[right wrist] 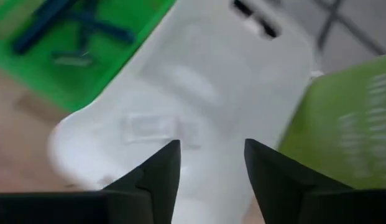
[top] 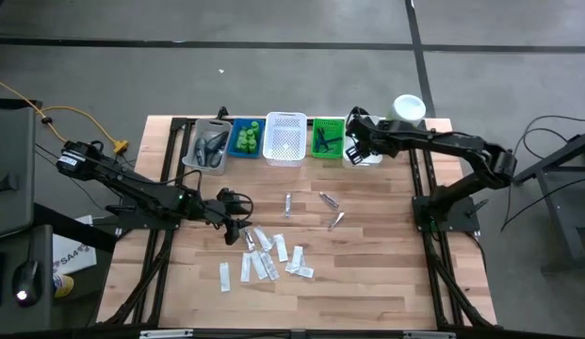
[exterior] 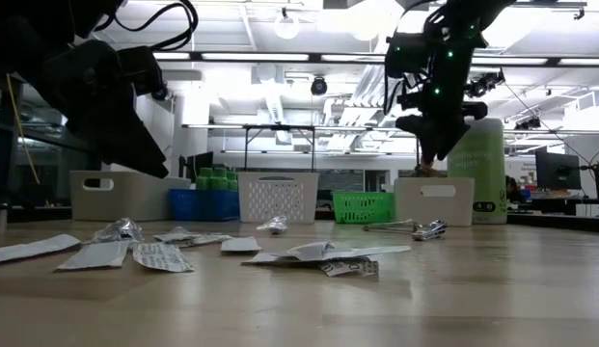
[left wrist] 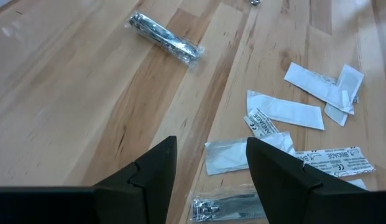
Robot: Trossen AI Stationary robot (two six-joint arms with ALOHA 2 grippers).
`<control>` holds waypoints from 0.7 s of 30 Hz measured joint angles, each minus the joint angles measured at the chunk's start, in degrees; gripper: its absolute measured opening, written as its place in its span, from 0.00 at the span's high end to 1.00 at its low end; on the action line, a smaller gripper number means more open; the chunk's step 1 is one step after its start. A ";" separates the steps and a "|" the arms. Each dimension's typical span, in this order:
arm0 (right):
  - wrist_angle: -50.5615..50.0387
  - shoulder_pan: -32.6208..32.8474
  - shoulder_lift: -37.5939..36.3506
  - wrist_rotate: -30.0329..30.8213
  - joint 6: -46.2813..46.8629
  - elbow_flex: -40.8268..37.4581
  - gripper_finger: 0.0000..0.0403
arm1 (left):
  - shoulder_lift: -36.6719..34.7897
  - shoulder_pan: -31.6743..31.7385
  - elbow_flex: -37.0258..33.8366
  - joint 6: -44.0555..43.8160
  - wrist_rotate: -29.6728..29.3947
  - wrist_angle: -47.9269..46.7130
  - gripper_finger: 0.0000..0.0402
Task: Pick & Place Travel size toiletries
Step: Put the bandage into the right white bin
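Note:
Flat white sachets (top: 264,259) lie loose in the middle of the table, with small silvery tubes (top: 328,200) beyond them. My left gripper (top: 240,231) hovers open just above the sachets' left end; in its wrist view one sachet (left wrist: 227,155) and a silvery packet (left wrist: 230,208) lie below the gap between the fingers (left wrist: 208,168). My right gripper (top: 353,141) stands open above the white basket (right wrist: 199,93) at the right end of the far row, fingers pointing steeply down (right wrist: 208,168). A faint flat piece (right wrist: 152,127) lies inside that basket.
A row of baskets stands along the far edge: grey (top: 207,146), blue with green bottles (top: 245,137), white mesh (top: 284,137), green with dark razors (top: 327,139), and the white one (exterior: 434,200). A pale-green canister (top: 409,106) stands right of the row. Bare wood lies to the near right.

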 joint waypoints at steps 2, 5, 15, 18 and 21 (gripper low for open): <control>-0.42 1.37 -0.52 -3.43 0.60 0.00 0.57 | 0.00 0.00 0.00 -0.41 0.09 -0.50 0.51; 0.01 5.23 -0.78 -6.72 0.54 0.07 0.58 | 0.00 0.00 0.02 -0.64 0.14 -1.43 0.51; 0.48 20.86 -0.76 -7.31 4.31 0.07 0.62 | 0.00 0.00 0.04 -3.40 0.22 -3.34 0.51; 1.79 25.32 -0.76 -7.17 5.78 0.07 0.63 | -0.02 0.00 0.04 -6.19 0.28 -4.77 0.51; 3.54 29.47 -0.76 -6.98 6.55 0.07 0.63 | -0.02 -0.02 0.08 -6.42 3.07 -5.99 0.51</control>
